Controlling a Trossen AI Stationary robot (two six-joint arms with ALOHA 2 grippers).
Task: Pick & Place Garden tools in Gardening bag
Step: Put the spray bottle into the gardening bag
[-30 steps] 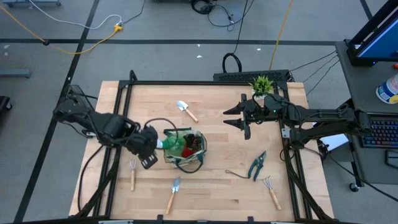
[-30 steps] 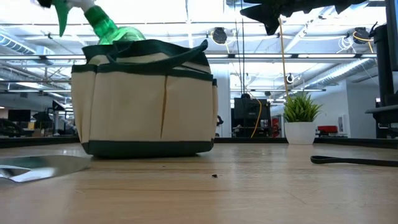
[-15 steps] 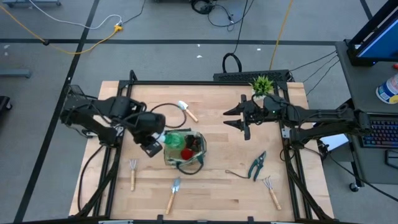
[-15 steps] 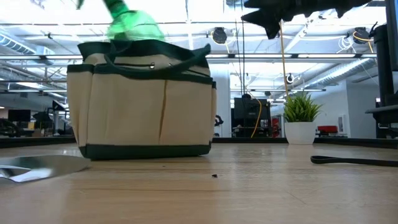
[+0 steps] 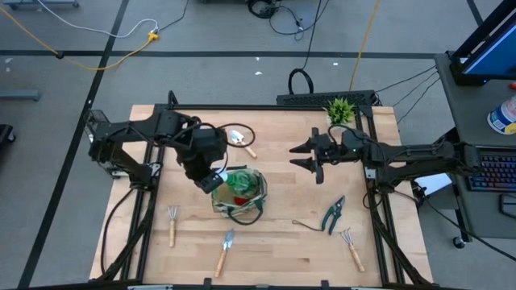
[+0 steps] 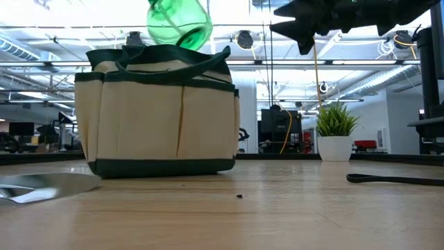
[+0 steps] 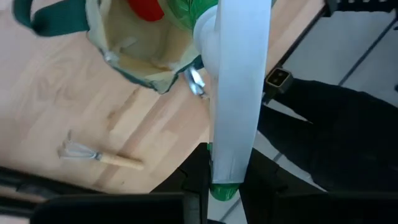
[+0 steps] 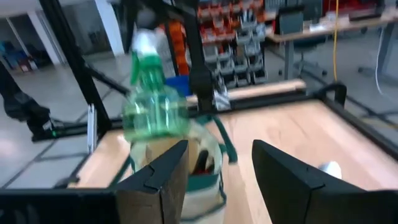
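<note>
From above, your left gripper (image 5: 212, 179) hung over the rear left rim of the gardening bag (image 5: 240, 194), which sat near the middle of the table (image 5: 274, 242). Its fingers were pinched on the nozzle end of the green spray bottle (image 5: 234, 182), whose body lay over the bag's opening beside a red item (image 5: 241, 197). Your right gripper (image 5: 313, 157) waited above the table's right half with its fingers spread and nothing between them. A trowel (image 5: 241, 142) lay toward the far edge, a fork-rake (image 5: 171, 224) and a second trowel (image 5: 223, 250) toward the near edge, the pruning shears (image 5: 334, 213) and another fork-rake (image 5: 351, 247) toward the near right corner.

At table level, you had the bottle (image 6: 180, 23) tilted in the air just above the bag (image 6: 158, 114), clear of its loop handles.

Through the left wrist camera, the bottle's white nozzle (image 7: 239, 87) ran up from the gripper (image 7: 222, 180) toward the bag's open mouth (image 7: 134, 46).

Through the right wrist camera, the bottle (image 8: 155, 112) showed above the bag (image 8: 208, 171), left of the gap between the open fingers.
</note>
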